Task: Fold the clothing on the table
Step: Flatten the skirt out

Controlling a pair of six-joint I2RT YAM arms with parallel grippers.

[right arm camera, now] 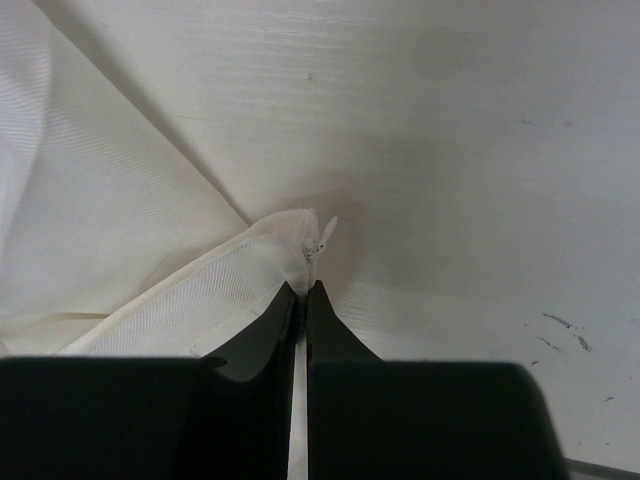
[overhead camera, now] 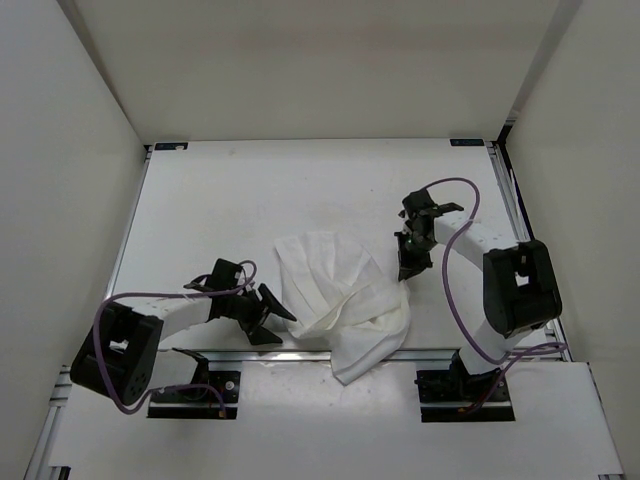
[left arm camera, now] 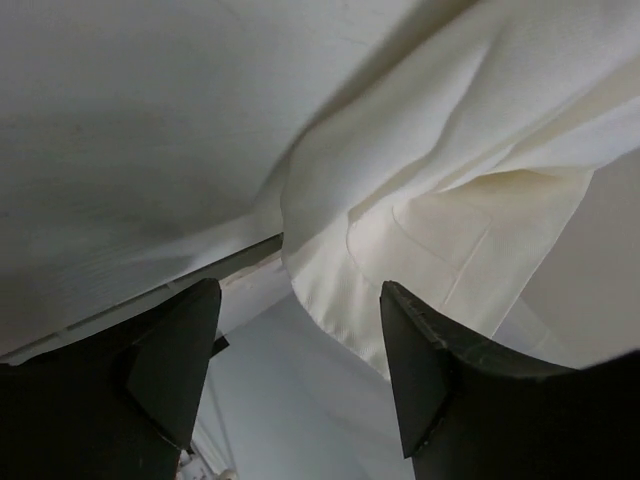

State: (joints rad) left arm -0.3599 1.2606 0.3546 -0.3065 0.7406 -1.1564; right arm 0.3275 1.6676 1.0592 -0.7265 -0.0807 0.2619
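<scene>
Item: the clothing [overhead camera: 340, 300], thin matte white fabric creased in parallel pleat-like ribs, bunched in a rumpled fan on the table [overhead camera: 230, 200], one lobe drooping over the silver rail [overhead camera: 250, 353] on its near side. My left gripper [overhead camera: 278, 322], just left of the clothing, holds its black wedge-shaped fingers [left arm camera: 170, 350] spread and grasps nothing, with a hanging fold in front of them. My right gripper [right arm camera: 302, 288], at the clothing's right edge, is clenched on a hemmed corner bearing a small label [right arm camera: 318, 240].
</scene>
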